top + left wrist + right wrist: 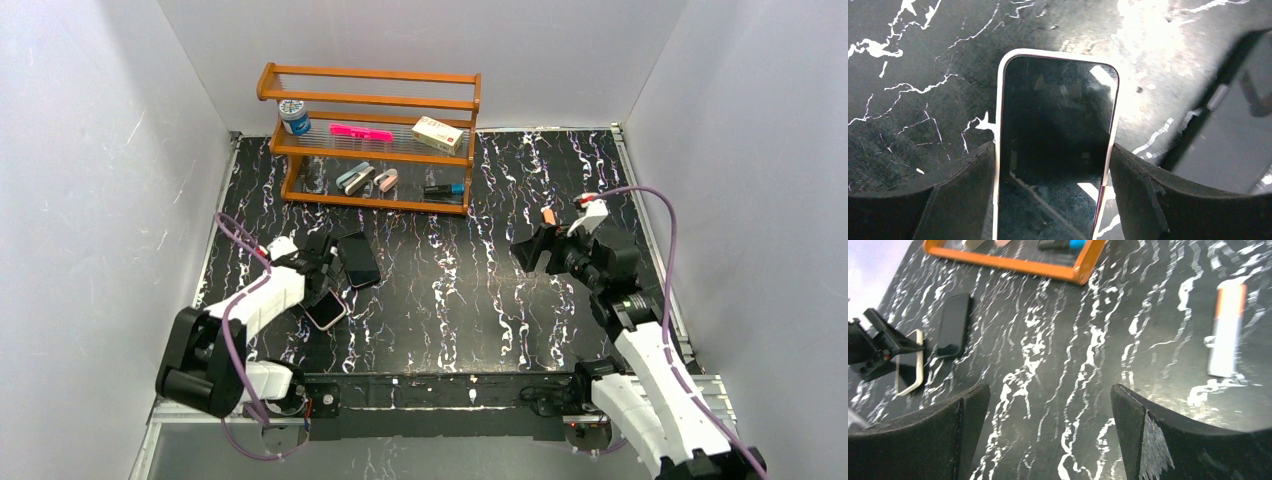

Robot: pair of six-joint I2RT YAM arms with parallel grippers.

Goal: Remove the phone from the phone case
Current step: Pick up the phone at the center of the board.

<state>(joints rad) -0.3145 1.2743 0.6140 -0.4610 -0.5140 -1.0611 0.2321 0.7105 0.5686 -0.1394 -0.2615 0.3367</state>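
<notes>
The phone, dark screen with a white-pink rim, lies at the left of the black marbled table. My left gripper is shut on it. In the left wrist view the phone stands between my two fingertips, which press its long edges. The black phone case lies just beyond it, apart from the phone. It also shows in the left wrist view and the right wrist view. My right gripper hangs open and empty above the table at the right, its jaws wide apart in its wrist view.
An orange wooden rack stands at the back with a jar, a pink item, a box and small items on its shelves. A small white and orange item lies on the table near my right gripper. White walls enclose the table.
</notes>
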